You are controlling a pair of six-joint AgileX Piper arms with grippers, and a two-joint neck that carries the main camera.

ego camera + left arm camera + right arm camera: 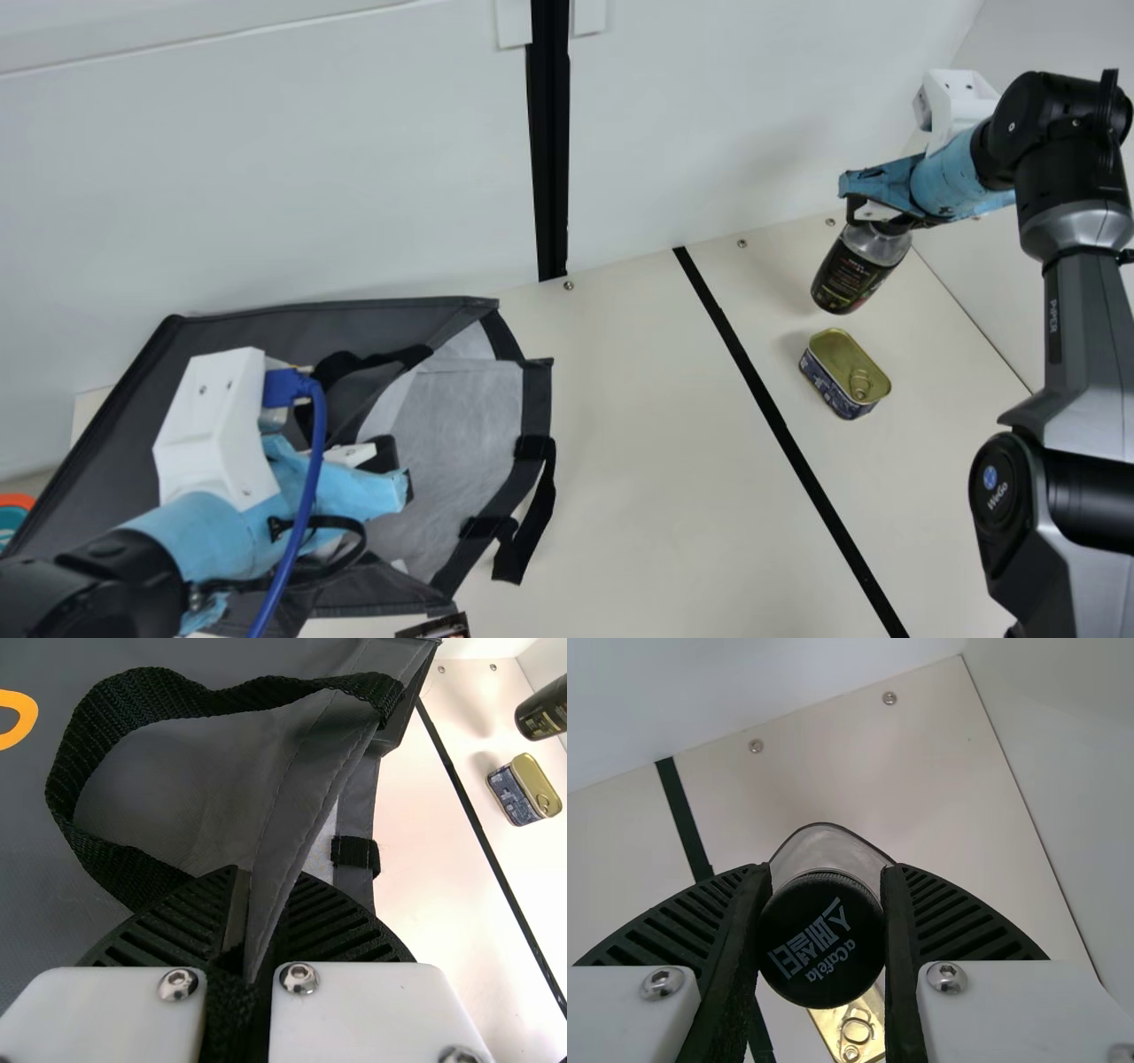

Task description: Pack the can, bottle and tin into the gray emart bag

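Observation:
On the left lies the gray bag [469, 443], its mouth facing the middle of the table and its pale lining showing. My left gripper [390, 474] is over the bag; in the left wrist view, the gripper [259, 895] is shut on a fold of the bag's edge [297, 806], beside a black strap. At the far right my right gripper [864, 199] holds the dark-labelled bottle [852, 270], tilted, by its top. In the right wrist view the gripper [824, 881] has the black cap [822, 943] between its fingers. The tin [844, 372] lies near the bottle.
A dark printed item [436, 627] is cut off by the main view's bottom edge. A black stripe [780, 430] crosses the table between bag and tin. White walls stand behind and at the right. An orange and teal object [13, 514] is at the left edge.

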